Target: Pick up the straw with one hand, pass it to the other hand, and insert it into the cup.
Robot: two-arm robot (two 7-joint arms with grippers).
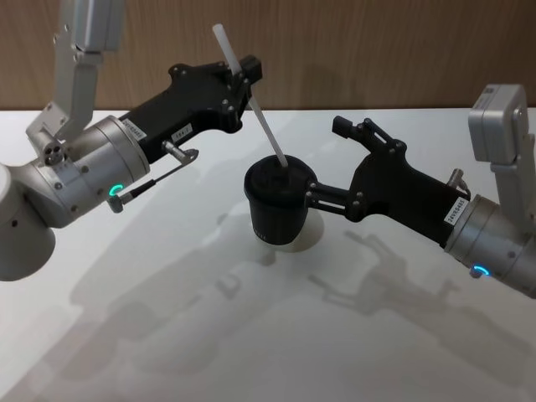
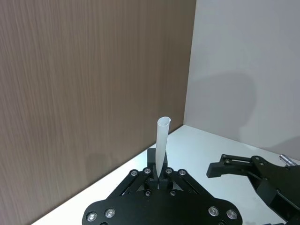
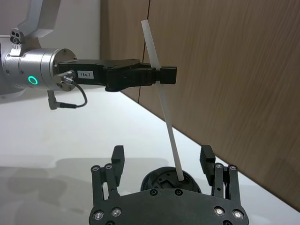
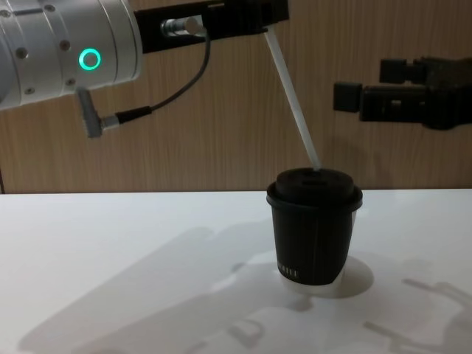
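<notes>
The left gripper (image 1: 243, 79), the long black one w/ the silver wrist and green ring light (image 1: 115, 191), hangs up over the white table (image 1: 167, 335) and is pinched tight on the straw (image 1: 261, 117). It grips the straw near the top, so a short bit pokes out above the fingers and the long part slants down to the cup (image 1: 279, 205). In the left wrist view the straw (image 2: 162, 143) stands up right between the closed fingertips of the left gripper (image 2: 159, 177). The low tip of the straw sits at the hole in the black lid (image 1: 280, 177); in the chest view the straw (image 4: 295, 99) meets the top of the cup (image 4: 313, 228) there, but how deep it goes in can't be told. The cup stands straight up on the table, about mid-way between the 2 arms, w/ a white rim at its base. The right gripper (image 1: 331, 163), the all-black one, is just beside the cup on the right side, fingers spread wide and not holding anything. In the right wrist view the right gripper (image 3: 161, 157) has one finger on each side of the cup (image 3: 166, 178), not touching it, and the straw (image 3: 161, 101) leans up from the lid to the left gripper (image 3: 161, 75). A thin black cable (image 4: 158, 99) loops under the left wrist. A brown wood wall (image 1: 377, 50) is behind the table.
</notes>
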